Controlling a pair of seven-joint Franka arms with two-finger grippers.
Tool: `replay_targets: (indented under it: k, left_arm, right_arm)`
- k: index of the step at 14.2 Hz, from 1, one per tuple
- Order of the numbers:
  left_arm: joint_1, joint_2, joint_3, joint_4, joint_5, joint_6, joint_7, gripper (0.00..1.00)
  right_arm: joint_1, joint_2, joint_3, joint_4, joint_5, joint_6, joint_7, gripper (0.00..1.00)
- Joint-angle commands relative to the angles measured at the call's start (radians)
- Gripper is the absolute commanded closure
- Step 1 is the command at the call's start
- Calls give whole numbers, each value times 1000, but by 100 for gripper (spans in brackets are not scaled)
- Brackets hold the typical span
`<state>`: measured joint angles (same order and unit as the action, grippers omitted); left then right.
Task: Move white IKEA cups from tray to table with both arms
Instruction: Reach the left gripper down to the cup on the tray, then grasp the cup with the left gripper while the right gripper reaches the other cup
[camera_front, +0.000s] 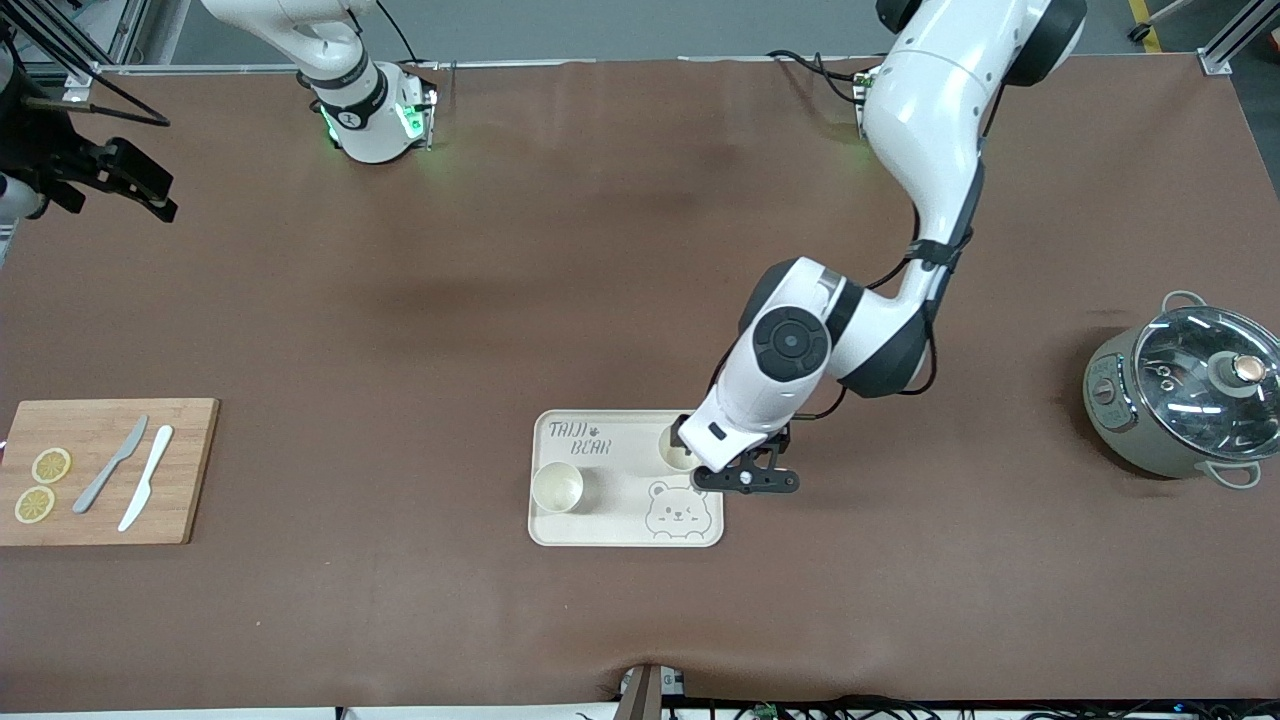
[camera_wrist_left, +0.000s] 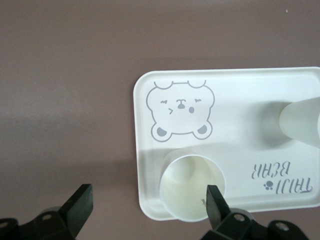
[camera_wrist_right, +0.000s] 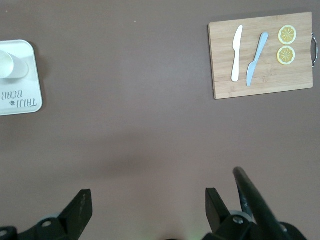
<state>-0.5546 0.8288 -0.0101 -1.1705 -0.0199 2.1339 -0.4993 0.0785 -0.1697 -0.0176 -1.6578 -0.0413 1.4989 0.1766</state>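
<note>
left gripper (camera_wrist_left: 145, 212): over the tray's end toward the left arm's side of the table, fingers (camera_wrist_left: 216, 202) spread wide, holding nothing; one fingertip over the rim of a cup, the other out over bare table.
cup under left gripper (camera_wrist_left: 192, 187): upright on the tray, at the corner away from the front camera and toward the left arm's end; seen in the front view partly hidden by the wrist.
second cup (camera_front: 557, 487): upright on the same tray, at the end toward the right arm's side, well apart from the left gripper.
tray (camera_front: 610, 530): cream, set near the table's front edge, about mid-length.
writing: "taiji bear" with a paw mark on the tray, plus a drawn bear face (camera_front: 675, 508).
right gripper (camera_wrist_right: 145, 212): moves high over bare table near the right arm's end, fingers apart, empty.
cutting board (camera_front: 105, 470): at the right arm's end, carrying two knives and two lemon slices.
pot (camera_front: 1185, 397): glass-lidded, at the left arm's end.
</note>
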Motion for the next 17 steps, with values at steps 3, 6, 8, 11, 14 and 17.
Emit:
replay_targets:
  k: [3,6,8,11,14,17]
  left_arm:
    - [-76,61,70,26,17,57,-39,0]
    - [-76,69,68,20,15,57,-39,0]
    - [-74,76,68,14,15,57,-41,0]
    - [-76,84,67,2,11,58,-45,0]
    - [-77,92,67,-18,14,58,-45,0]
    - [-79,99,67,-20,12,58,-47,0]
  right_arm:
    - [153,170,41,35,118,186,393,0]
    - [263,424,41,232,110,224,593,0]
    - [317,525,38,297,100,292,665,0]
    - [332,613,39,300,98,426,692,0]
    - [371,718,34,300,42,573,736,0]
    - [371,795,33,303,9,661,762,0]
